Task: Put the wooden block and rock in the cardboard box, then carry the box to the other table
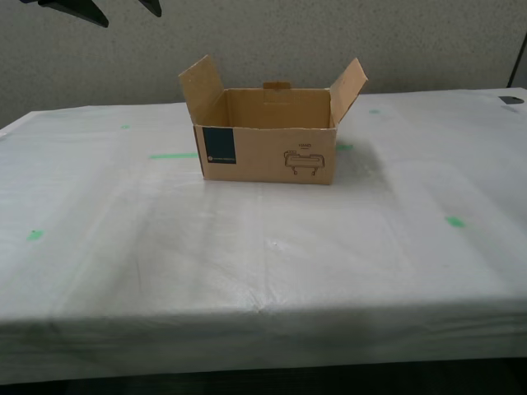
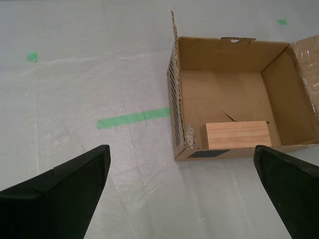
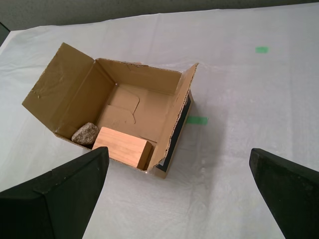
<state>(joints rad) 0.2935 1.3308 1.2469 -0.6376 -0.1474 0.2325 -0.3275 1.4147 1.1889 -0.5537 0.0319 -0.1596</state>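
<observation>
From near to far, a wide bare stretch of the white sheet-covered table is met first at its front edge. Nothing is held by my first gripper or my second gripper: in each wrist view the two dark fingers are spread wide, with only sheet between them, and both hang above the table, clear of everything.

Further in, toward the middle of the far half of the table, the cardboard box is seen resting on the sheet, flaps open, its labelled front facing the near edge. Inside it the wooden block lies flat against the front wall, its long axis along that wall, and the rock is tucked in the front corner just beside the block's end.

The box lies ahead of and below both grippers, one side to each. Neither arm can be judged clearly nearer. With both items loaded and the box on this table, the task appears essentially finished.
</observation>
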